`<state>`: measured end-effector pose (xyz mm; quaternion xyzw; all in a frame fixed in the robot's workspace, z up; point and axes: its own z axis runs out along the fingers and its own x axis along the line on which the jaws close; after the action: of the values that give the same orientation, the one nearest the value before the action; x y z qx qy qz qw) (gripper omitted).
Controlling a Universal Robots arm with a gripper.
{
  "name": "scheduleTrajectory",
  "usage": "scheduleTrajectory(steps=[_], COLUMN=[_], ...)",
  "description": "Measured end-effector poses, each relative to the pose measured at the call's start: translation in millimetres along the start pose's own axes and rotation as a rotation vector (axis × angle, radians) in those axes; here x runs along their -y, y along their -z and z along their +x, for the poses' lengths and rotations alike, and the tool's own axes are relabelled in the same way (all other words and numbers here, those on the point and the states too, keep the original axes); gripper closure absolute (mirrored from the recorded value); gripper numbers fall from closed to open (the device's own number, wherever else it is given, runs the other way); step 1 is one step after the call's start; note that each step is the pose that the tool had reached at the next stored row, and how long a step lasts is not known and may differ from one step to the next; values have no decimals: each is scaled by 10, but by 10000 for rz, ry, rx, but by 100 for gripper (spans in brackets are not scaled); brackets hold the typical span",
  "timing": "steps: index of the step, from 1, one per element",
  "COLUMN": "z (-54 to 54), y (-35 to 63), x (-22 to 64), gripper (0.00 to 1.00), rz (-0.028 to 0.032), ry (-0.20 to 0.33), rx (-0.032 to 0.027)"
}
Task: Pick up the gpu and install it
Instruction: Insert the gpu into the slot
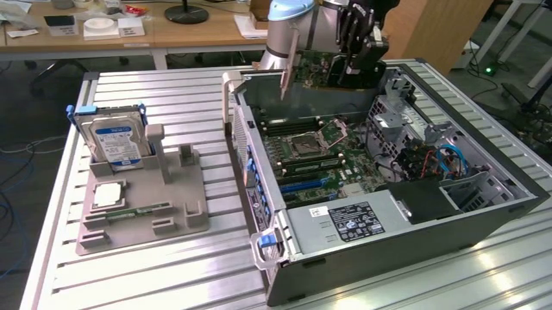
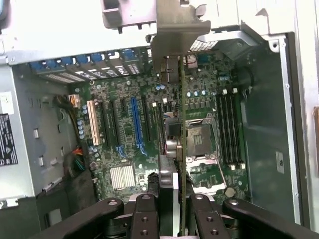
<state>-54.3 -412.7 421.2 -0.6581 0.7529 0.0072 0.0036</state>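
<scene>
The gripper (image 1: 355, 72) clasps the gpu (image 1: 312, 68) over the open case; any skew (slight tilt suffices) could miss the blue slot (image 2: 133, 124); its edge might scrape the motherboard (image 2: 204, 97).

gpu (image 1: 312, 70) partly hidden behind tool (image 1: 350, 72); arm (image 1: 289, 26) cut off at top edge; label (image 1: 352, 221) print seemingly illegible

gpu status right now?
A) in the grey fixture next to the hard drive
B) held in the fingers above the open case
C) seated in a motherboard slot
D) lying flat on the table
B: the gripper has its fingers shut on the gpu, which hangs on edge above the motherboard inside the open case, not seated in any slot.
</scene>
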Motion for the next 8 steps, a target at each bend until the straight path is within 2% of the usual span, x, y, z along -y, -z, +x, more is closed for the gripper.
scheduleTrajectory(steps=[4,8], z=[1,2], y=[-1,-1], x=[0,0], gripper=[72,72], rz=[3,9], ry=[417,554], rx=[0,0])
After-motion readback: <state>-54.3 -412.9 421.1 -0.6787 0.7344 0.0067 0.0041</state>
